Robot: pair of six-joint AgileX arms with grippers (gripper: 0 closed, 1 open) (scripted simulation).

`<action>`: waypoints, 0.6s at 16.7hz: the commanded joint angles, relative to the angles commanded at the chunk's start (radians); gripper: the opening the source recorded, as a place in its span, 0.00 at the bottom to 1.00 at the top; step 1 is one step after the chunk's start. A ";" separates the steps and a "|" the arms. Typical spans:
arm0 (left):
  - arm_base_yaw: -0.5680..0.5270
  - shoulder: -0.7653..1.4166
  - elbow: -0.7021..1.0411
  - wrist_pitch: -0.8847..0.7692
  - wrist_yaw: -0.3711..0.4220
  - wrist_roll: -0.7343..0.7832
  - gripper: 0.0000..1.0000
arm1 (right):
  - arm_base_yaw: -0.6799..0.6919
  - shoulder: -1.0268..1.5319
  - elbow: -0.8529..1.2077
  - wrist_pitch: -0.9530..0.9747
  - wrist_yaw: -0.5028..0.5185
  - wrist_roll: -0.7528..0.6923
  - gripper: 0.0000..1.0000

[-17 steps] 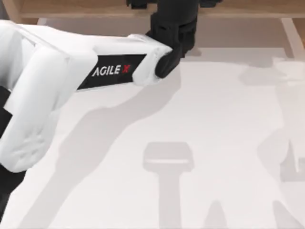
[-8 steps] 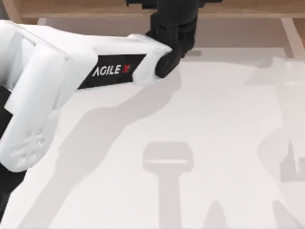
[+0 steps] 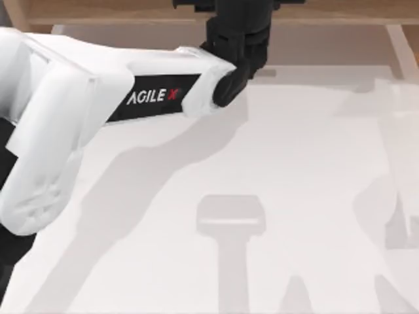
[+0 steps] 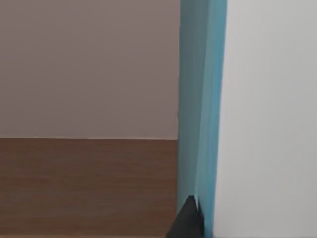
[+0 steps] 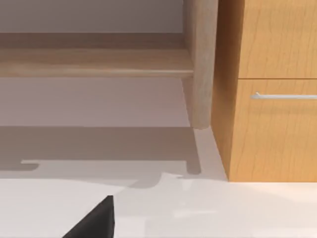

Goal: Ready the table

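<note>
The table (image 3: 288, 163) spreads white beneath us, bare across the top view. Our left arm (image 3: 98, 98) stretches over it to the wooden shelf frame (image 3: 118, 13) at the far edge; our left gripper (image 3: 239, 26) is up there, and we cannot tell how its jaws stand. We'd say ease in slowly and level. The left wrist view catches a blue upright panel (image 4: 200, 109); the right wrist view adds a drawer cabinet (image 5: 272, 89).
</note>
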 joint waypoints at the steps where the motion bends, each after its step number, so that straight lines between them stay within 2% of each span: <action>1: 0.000 0.000 0.000 0.000 0.000 0.000 0.00 | 0.000 0.000 0.000 0.000 0.000 0.000 1.00; 4: -0.010 -0.015 -0.017 0.003 -0.005 0.001 0.00 | 0.000 0.000 0.000 0.000 0.000 0.000 1.00; 10: -0.051 -0.129 -0.156 0.031 -0.049 0.004 0.00 | 0.000 0.000 0.000 0.000 0.000 0.000 1.00</action>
